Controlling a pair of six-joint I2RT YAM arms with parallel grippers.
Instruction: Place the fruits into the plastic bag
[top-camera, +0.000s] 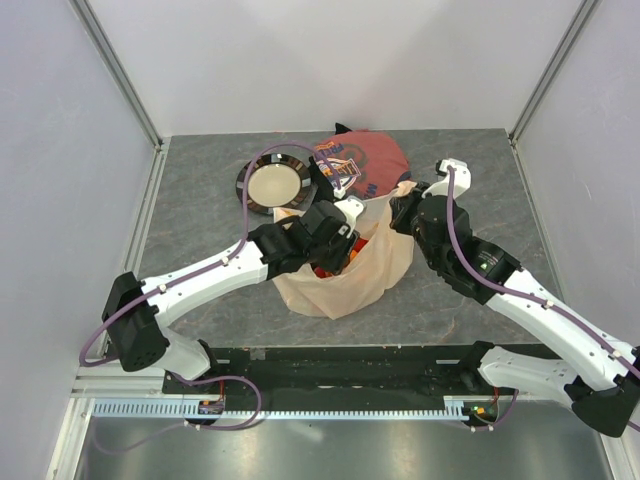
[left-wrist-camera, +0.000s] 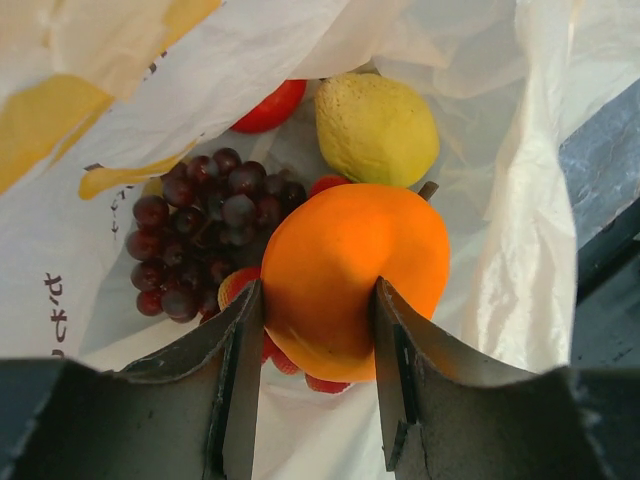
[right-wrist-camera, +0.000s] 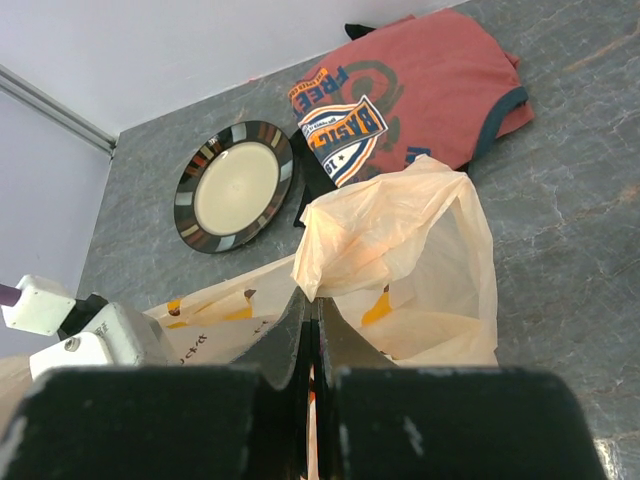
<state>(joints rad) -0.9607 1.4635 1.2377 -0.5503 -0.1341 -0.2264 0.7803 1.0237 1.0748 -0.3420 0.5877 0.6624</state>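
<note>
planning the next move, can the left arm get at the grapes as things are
Probably not yet: the left gripper is shut on the orange, though the grapes lie uncovered just beside it in the open bag.

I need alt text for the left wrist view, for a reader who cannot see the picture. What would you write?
The left gripper holds an orange between its two dark fingers, inside the open plastic bag. Beyond it in the bag lie dark purple grapes, a yellow pear-like fruit, a red apple and small red berries.
</note>
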